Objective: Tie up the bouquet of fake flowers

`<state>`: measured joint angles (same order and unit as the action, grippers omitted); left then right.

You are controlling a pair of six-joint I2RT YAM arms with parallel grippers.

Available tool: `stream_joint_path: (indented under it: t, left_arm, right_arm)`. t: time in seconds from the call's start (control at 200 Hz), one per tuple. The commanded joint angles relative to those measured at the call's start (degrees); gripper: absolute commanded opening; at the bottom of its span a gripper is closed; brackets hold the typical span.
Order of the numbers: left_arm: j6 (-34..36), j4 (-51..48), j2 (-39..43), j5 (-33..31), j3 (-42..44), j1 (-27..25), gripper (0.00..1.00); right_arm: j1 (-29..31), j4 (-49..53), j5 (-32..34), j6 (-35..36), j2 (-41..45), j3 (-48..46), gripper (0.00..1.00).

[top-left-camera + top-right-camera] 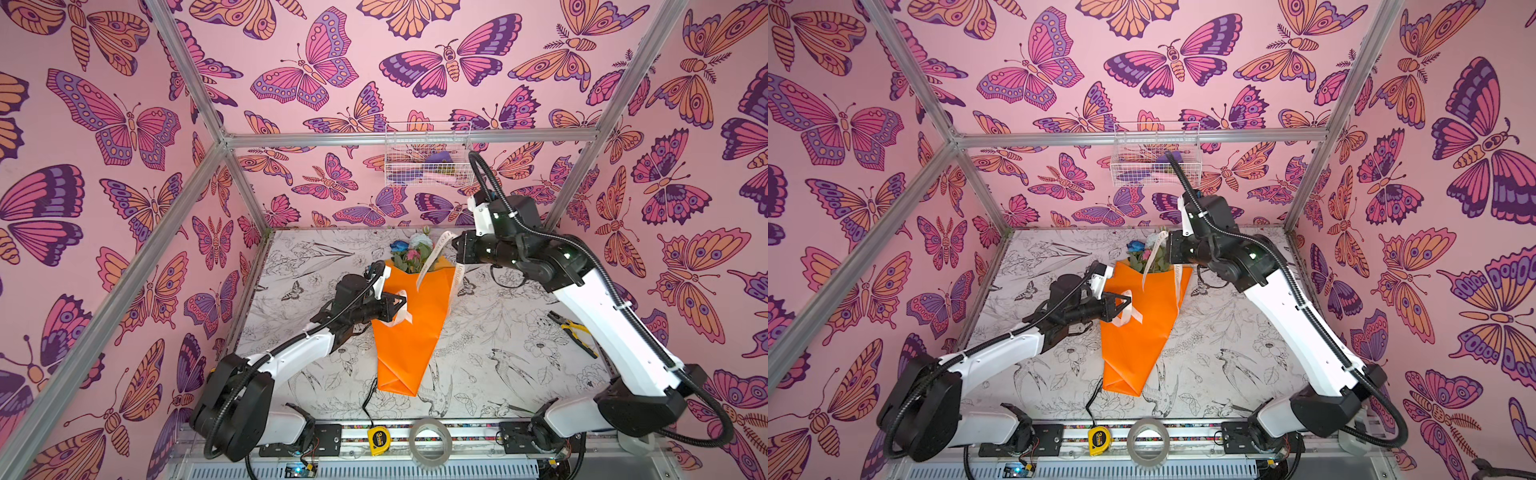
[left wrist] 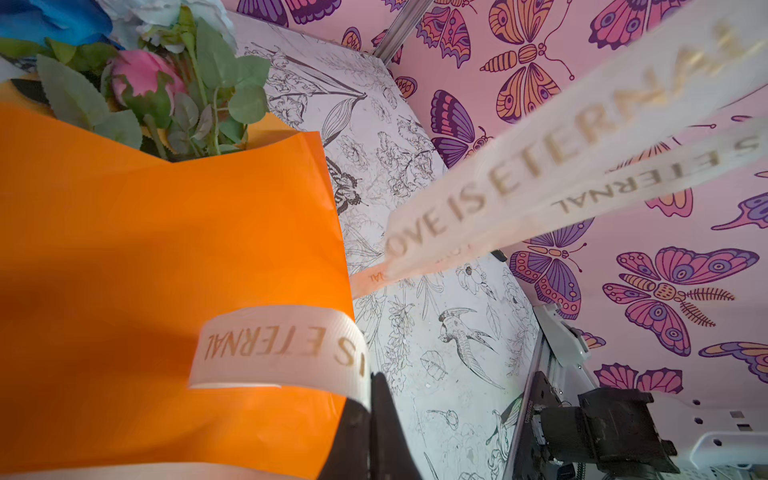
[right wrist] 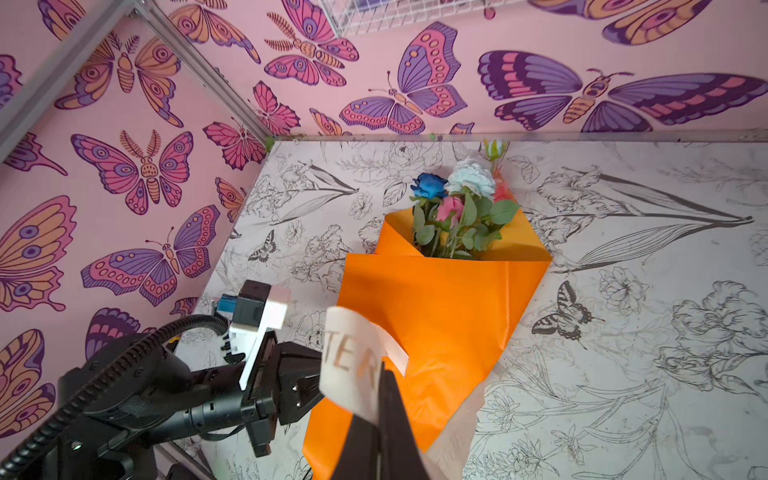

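The bouquet [image 1: 409,332], fake roses in orange paper, lies mid-table [image 1: 519,345] with its blooms toward the back wall. The left gripper [image 1: 401,306] is clamped on one end of a cream "LOVE IS ETERNAL" ribbon [image 1: 430,266] over the wrap's left edge. The right gripper [image 1: 455,248] pinches the other end, raised beside the blooms. Yellow-handled pliers [image 1: 575,332] lie at the right.

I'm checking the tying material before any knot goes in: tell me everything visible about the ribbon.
The ribbon is a flat, woven-looking cream band printed in gold with LOVE IS ETERNAL. One end curls in the shut left gripper at the left edge of the orange-wrapped bouquet. Two strands hang from the shut right gripper, raised over the bouquet's open end, one over the middle of the wrap, the other down toward its right edge. It looks slack, and no knot shows.
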<state>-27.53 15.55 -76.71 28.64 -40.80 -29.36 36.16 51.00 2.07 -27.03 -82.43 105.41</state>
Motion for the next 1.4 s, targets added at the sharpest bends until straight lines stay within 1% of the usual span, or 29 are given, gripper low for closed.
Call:
stream_joint_path:
  t: [0.0,0.06,0.175,0.275,0.4,0.496,0.616,0.661,0.796,0.906,0.966,1.106,1.241,1.397]
  left_arm:
    - [-0.7,-2.0,5.9,-0.9,2.4,-0.2,0.0]
    - [-1.3,-4.2,8.3,-1.5,2.8,-0.2,0.0]
    - [-2.1,-9.5,13.6,-2.6,3.7,-0.3,0.0]
    - [-3.5,-14.3,19.3,-5.0,5.2,-0.4,0.0]
    - [-5.6,-17.6,25.3,-7.0,6.3,-0.4,0.0]
    - [-5.8,-17.4,26.2,-7.1,5.3,-0.8,0.0]
    - [-2.1,-16.5,22.4,-7.0,2.7,-1.2,0.0]
    - [0.0,-16.0,20.3,-6.7,1.5,-1.4,0.0]
    - [8.2,-14.7,15.3,-5.4,-1.9,-1.7,0.0]
    - [15.1,-12.0,13.8,-4.1,-3.0,-2.7,0.0]
    - [19.0,-9.9,13.5,-3.2,-2.6,-3.3,0.0]
    - [27.9,-2.4,13.7,-3.1,0.9,-4.5,0.0]
    - [33.8,5.1,14.2,-3.7,4.9,-4.6,0.0]
    - [38.1,6.2,13.1,-3.1,6.2,-4.6,0.0]
  right_arm:
    - [0.4,1.7,3.7,-0.6,7.0,-3.8,0.0]
    - [0.4,1.4,4.6,-1.6,9.8,-7.0,0.0]
    - [0.4,3.3,5.9,-2.8,13.8,-9.5,0.0]
    - [0.4,4.4,7.6,-3.5,16.3,-12.2,0.0]
    - [0.4,4.4,7.2,-3.8,16.2,-14.2,0.0]
    - [0.3,3.0,4.9,-2.9,13.9,-13.3,0.0]
    - [0.4,1.5,2.2,-0.3,7.8,-8.7,0.0]
    - [0.4,0.8,-0.4,0.6,4.6,-6.0,0.0]
    - [0.4,-1.4,-7.4,2.4,-6.0,2.4,0.0]
    - [1.1,-5.0,-11.8,3.3,-15.3,8.2,0.0]
    - [1.6,-7.5,-14.1,3.2,-19.4,10.6,0.0]
    - [3.6,-13.4,-22.4,1.1,-28.5,15.9,0.0]
    - [7.2,-14.5,-27.2,0.6,-36.5,22.3,0.0]
    - [11.0,-14.8,-31.4,-0.1,-43.5,26.2,0.0]
